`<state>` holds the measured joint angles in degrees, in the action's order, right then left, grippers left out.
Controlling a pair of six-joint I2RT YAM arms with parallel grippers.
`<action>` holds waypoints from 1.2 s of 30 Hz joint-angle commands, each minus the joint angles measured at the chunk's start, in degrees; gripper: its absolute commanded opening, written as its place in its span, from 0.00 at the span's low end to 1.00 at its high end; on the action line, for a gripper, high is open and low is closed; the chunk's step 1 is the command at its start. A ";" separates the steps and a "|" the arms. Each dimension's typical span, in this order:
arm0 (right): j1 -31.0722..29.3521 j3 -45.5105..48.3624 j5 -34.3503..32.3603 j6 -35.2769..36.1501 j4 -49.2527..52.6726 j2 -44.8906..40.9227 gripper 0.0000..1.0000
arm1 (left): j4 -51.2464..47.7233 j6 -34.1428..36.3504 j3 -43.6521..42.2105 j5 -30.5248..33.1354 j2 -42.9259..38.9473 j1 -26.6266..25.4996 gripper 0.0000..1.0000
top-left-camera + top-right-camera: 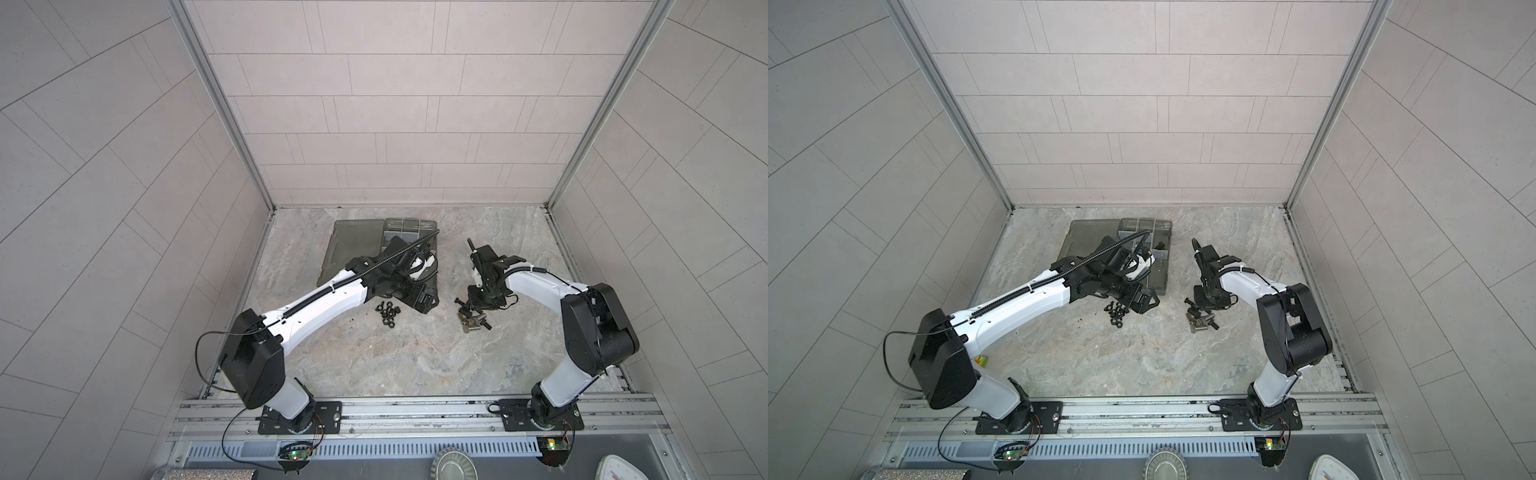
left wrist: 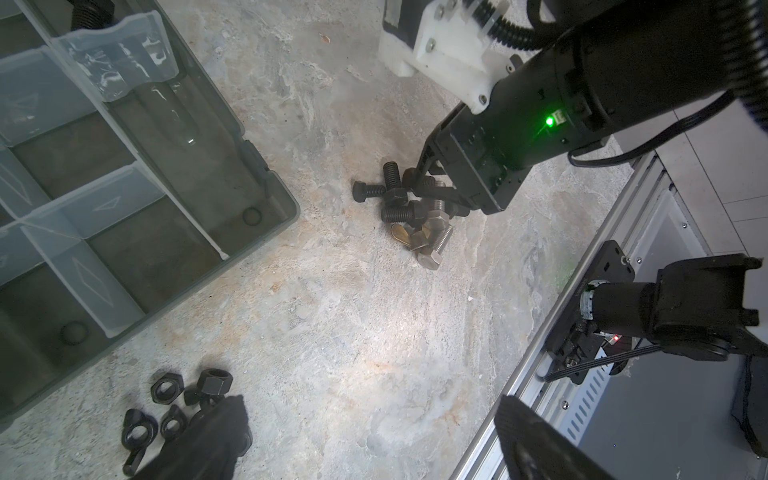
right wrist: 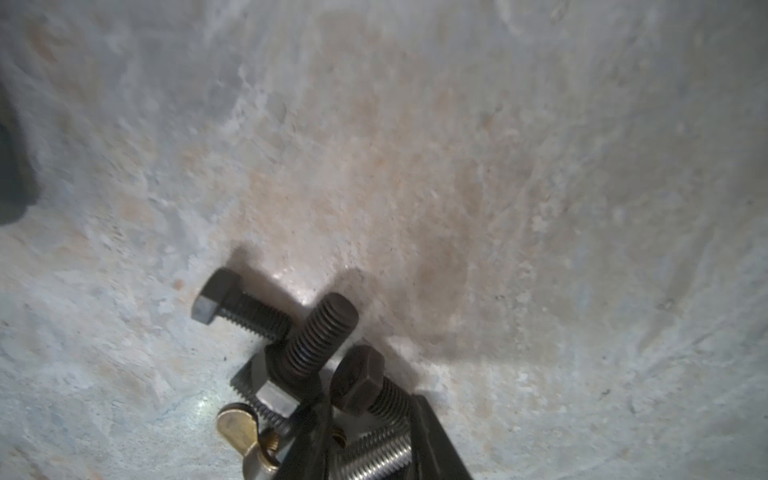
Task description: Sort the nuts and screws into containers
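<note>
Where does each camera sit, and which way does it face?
Top views: high over the front rail, looking down on the table; both arms show whole.
Left wrist: on the left arm, looking past the open left gripper at nuts and organizer box.
Right wrist: low on the right arm, facing the screws; the right gripper straddles one.
Shared: left wrist and top views both show the right gripper in the screws.

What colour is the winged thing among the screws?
Brassy gold. The wing nut shows best in the right wrist view.

No readable text, no brands or numbers, yellow sticker [image 1: 980, 360] illegible
</note>
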<state>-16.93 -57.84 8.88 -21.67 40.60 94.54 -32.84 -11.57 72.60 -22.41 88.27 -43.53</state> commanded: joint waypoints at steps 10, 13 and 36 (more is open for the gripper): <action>0.23 -0.75 -0.82 1.52 3.08 0.04 0.33 | 1.02 -0.28 0.53 0.28 -0.64 0.02 1.00; 0.22 -1.06 -0.31 1.90 2.87 1.22 0.33 | 1.32 -0.62 0.21 0.59 -0.69 0.02 1.00; 3.39 -5.59 5.15 0.46 3.27 1.76 0.36 | -0.02 0.57 4.80 0.33 3.26 0.08 1.00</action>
<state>-13.45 -63.16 13.06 -21.54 42.04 99.04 -31.79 -12.01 75.09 -22.04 90.78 -43.53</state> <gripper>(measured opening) 0.354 0.994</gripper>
